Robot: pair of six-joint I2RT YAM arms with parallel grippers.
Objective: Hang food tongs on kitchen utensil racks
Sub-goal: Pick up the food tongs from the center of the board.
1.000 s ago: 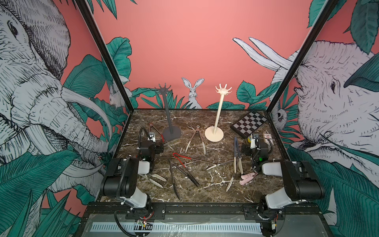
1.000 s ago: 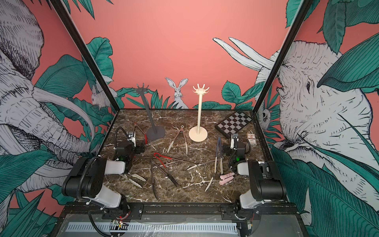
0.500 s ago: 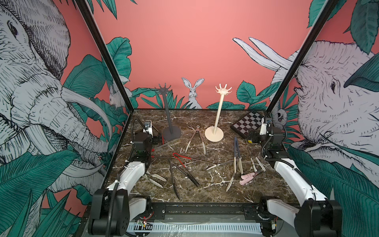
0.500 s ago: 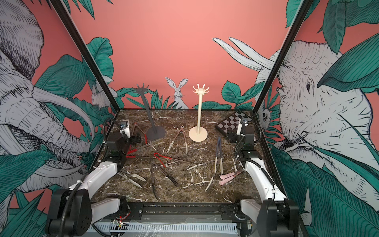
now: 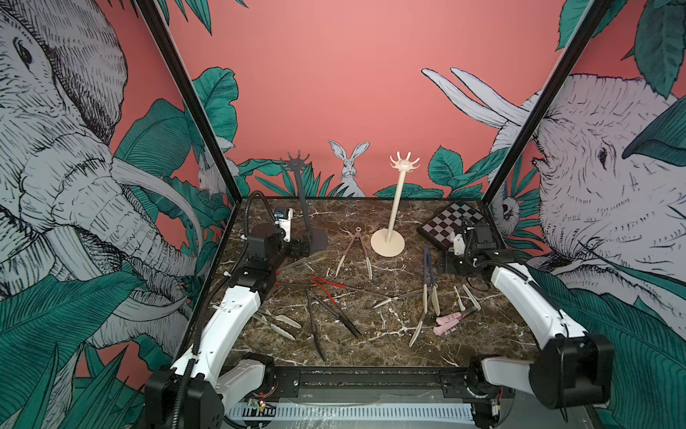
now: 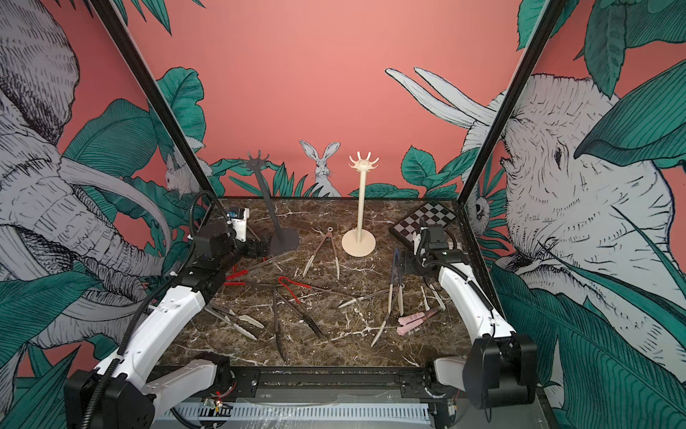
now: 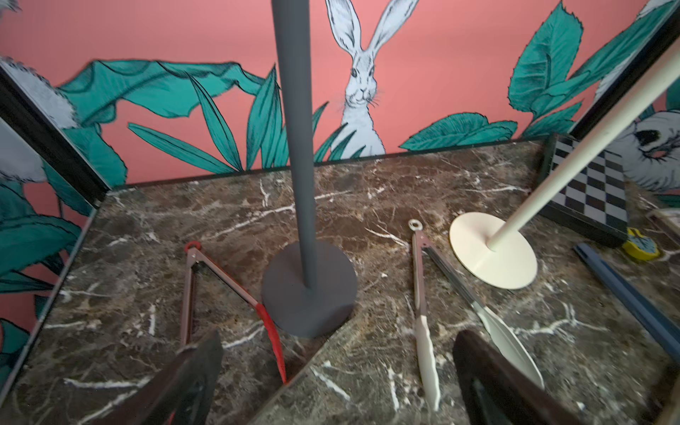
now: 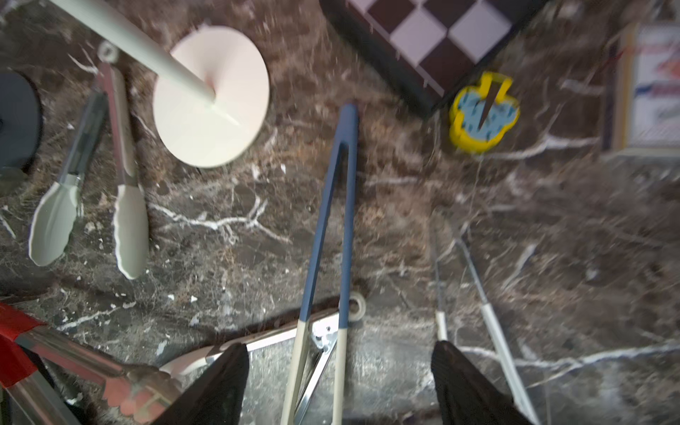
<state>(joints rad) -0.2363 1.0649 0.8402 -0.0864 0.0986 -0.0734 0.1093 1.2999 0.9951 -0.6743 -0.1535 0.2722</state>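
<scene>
Presently nothing is hung: the hook crowns of the dark grey rack (image 5: 303, 208) and, further right, the cream rack (image 5: 395, 208) are seen bare in both top views, and the food tongs (image 5: 336, 315) are noted lying scattered flat on the marble table (image 5: 371, 353). The whole job is judged left to do, with every pair to be lifted and hooked. The left gripper (image 7: 338, 346) is held high before the dark grey rack's base. Its fingers (image 7: 198, 368) are spread wide, and nothing is held or touched. Red-tipped tongs (image 7: 268, 331) are found by that base, touching or just beside its edge; which cannot be told. Cream-tipped tongs (image 7: 425, 349) are placed between the two racks. Further right, blue-handled tongs (image 8: 347, 125) are laid near the cream base, closed end toward the chessboard (image 5: 451, 226). The right gripper (image 8: 338, 349) is poised over them, its fingers (image 8: 463, 379) set apart outside both arms. No contact can be made out.
</scene>
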